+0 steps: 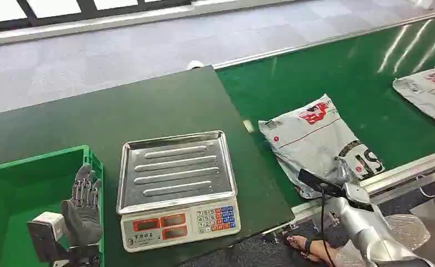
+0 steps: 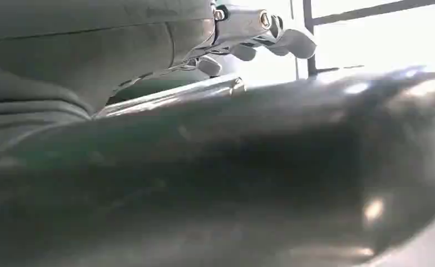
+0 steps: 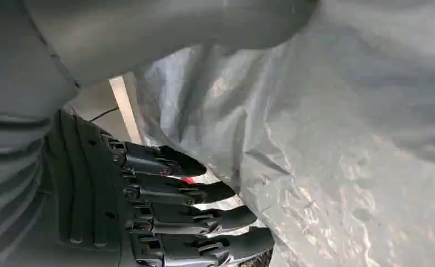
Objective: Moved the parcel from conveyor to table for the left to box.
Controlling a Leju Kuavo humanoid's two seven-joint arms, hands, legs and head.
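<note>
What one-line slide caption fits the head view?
Right robot hand grips a grey parcel on the green conveyor beside the scale.

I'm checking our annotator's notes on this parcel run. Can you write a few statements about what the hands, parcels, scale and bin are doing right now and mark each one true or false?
1. The scale's tray carries a parcel. False: the tray is bare.
2. The right hand is at the near edge of the grey parcel on the green conveyor. True.
3. The left hand holds a parcel. False: it holds nothing and is over the green bin.
4. A second parcel lies farther along the conveyor. True.
5. The scale stands on the conveyor. False: it stands on the dark table.
</note>
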